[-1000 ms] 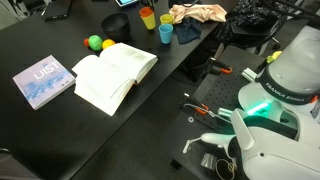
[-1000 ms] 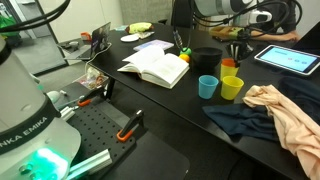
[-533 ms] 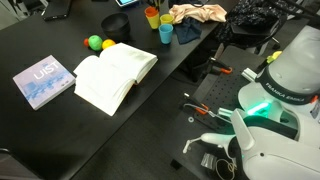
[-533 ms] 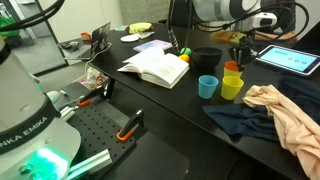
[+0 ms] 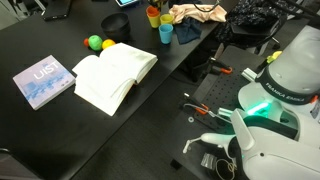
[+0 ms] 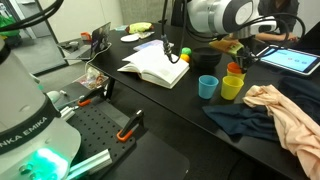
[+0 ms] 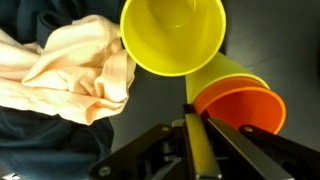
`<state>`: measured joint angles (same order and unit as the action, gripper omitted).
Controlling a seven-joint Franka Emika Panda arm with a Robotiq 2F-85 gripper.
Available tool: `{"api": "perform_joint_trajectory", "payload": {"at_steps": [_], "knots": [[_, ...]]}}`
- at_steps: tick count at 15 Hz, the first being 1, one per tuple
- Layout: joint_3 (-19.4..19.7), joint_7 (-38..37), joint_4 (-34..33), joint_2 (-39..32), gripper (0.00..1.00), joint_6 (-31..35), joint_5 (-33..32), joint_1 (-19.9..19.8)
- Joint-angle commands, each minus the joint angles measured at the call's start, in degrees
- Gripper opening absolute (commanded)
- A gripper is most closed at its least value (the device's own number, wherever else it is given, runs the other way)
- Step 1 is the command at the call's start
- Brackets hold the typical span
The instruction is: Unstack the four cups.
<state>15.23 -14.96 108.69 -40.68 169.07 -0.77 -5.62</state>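
My gripper is shut, its two fingers pinched on the near rim of the orange cup. That orange cup sits nested in a yellow-green cup. The yellow cup stands alone just beyond them, mouth open to the wrist view. In an exterior view my gripper reaches down onto the orange cup, behind the yellow cup and the blue cup. In an exterior view the orange cup and blue cup are on the table, in from its edges.
A peach cloth on a dark cloth lies right beside the cups. An open book, a blue book and small green and yellow balls lie on the black table. A black bowl and a tablet are nearby.
The arm has swung further into the exterior view, and the orange cup has shifted slightly with the shut gripper. The yellow and blue cups have not moved.
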Motion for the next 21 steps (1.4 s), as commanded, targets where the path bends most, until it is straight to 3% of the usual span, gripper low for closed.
{"api": "perform_joint_trajectory", "payload": {"at_steps": [1, 9, 14, 18, 21], "knots": [[-1.4, 1.1, 1.9, 3.1, 0.03, 1.8, 3.1, -1.3], [-11.7, 5.3, 1.9, 3.8, 0.03, 2.4, 11.1, -9.1], [3.4, 0.9, 1.0, 3.3, 0.03, -7.9, 2.2, 2.4], [-2.8, 5.3, 1.4, 5.0, 0.03, -7.0, 4.1, -2.0], [-4.3, 5.4, 1.4, 4.9, 0.03, -7.7, 4.5, -2.7]]}}
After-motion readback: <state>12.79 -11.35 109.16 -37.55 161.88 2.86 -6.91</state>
